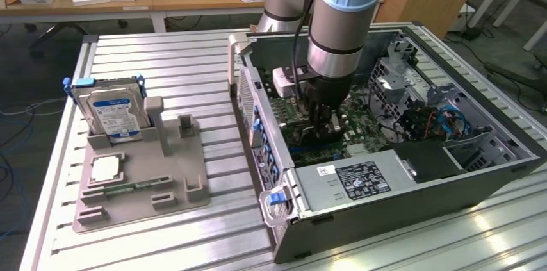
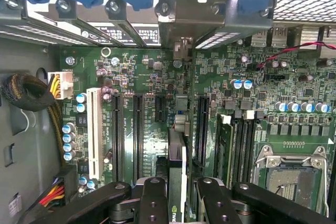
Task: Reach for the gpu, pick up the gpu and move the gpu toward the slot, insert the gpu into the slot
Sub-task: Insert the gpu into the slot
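An open computer case [image 1: 410, 181] lay on a slatted metal table [image 1: 154, 66]. Beside it, toward the exterior view's left, a grey holder tray [image 1: 171, 181] carried an upright silver-blue hard drive [image 1: 107, 109], a square processor chip [image 1: 105, 167] and a narrow green memory stick [image 1: 128, 188].

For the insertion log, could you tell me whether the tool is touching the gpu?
Touching: in the wrist view the tool has its fingers clamped on the gpu.

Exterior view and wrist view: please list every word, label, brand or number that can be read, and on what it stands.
None can be read for certain.
Hard drive blue-white label: too blurred.
Power supply black label: too small.
White sticker beside it: too small.
Motherboard white markings: too small.
Labels under the blue clips: blurred.
GPU in the gripper: no legible text.
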### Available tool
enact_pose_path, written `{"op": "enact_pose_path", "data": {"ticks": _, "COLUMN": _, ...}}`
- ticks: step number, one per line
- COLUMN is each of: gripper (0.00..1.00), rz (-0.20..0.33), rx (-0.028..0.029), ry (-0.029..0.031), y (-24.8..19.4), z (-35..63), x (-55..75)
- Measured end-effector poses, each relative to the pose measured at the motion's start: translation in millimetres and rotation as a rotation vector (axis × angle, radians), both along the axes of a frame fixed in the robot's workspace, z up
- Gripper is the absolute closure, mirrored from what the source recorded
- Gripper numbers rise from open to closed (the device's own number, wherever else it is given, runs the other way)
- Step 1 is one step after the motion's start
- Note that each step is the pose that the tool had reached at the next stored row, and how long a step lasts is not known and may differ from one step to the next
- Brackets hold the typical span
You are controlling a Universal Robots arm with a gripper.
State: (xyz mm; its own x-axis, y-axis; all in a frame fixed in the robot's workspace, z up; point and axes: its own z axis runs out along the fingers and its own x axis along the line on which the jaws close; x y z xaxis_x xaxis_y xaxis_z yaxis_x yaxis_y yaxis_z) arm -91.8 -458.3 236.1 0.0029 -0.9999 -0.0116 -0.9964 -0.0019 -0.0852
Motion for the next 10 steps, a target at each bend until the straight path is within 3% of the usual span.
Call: {"op": "enact_pose_path", "data": {"ticks": 10, "gripper": 0.74, "rz": 0.0, "rx": 0.0006, "ry": -0.0007, "y": 0.1, "z": -1.0, "x": -1.2}}
